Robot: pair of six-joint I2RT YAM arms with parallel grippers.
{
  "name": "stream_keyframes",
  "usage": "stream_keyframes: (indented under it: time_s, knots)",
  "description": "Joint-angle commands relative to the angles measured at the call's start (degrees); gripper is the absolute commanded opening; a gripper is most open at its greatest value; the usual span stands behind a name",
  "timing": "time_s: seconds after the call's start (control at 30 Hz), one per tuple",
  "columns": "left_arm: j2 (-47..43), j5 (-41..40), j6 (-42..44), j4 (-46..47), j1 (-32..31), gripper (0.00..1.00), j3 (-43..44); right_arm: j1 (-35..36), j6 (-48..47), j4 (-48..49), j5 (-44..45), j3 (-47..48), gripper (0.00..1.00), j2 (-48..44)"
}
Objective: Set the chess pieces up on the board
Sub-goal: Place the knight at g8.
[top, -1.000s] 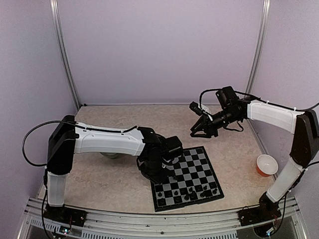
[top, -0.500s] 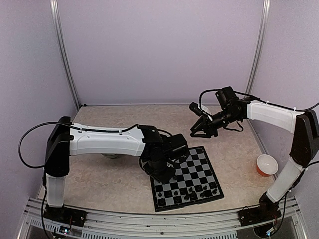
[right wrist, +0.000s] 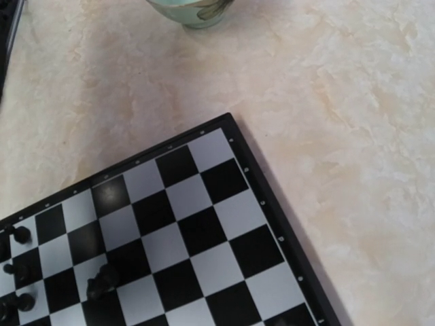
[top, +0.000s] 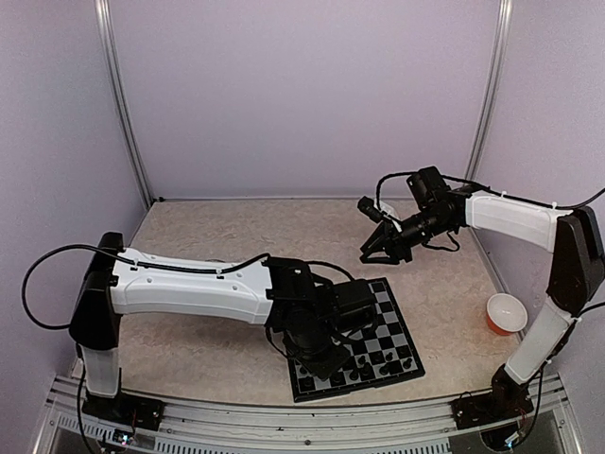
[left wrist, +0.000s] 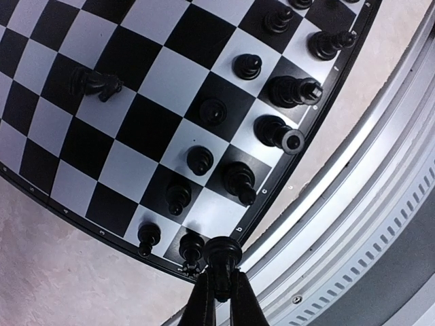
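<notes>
The board point(top: 383, 303) lies at the table's near right, with several black chess pieces point(left wrist: 285, 92) standing in its two near rows. One piece point(left wrist: 95, 83) lies on its side further in; in the right wrist view this fallen piece point(right wrist: 102, 280) shows at the lower left of the board point(right wrist: 204, 224). My left gripper point(left wrist: 220, 278) is shut on a black chess piece point(left wrist: 223, 251) just above the board's near left corner, beside a standing corner piece point(left wrist: 192, 244). My right gripper point(top: 371, 250) hangs open and empty above the table beyond the board.
A pale green bowl point(right wrist: 190, 10) sits past the board's far left, hidden under my left arm in the top view. An orange and white cup point(top: 506, 312) stands at the right. The metal rail point(left wrist: 353, 204) runs just in front of the board.
My left arm has swung rightward and nearer, bringing its gripper over the board's near left corner, and its jaws have closed on the piece. The right arm has stayed put.
</notes>
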Motion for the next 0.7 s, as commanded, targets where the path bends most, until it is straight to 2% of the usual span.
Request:
stream_keyframes:
  time_s: [0.0,0.67]
  knots:
    - [2.65,0.79,-0.63,-0.75,-0.20,0.02,1.26,0.23,-0.68,-0.63,-1.06,-0.48,0.35,0.42]
    - [6.66,2.86,0.39,0.17,-0.63,0.02,0.73,0.20,-1.34,-0.98,-0.98,-0.49,0.35,0.63]
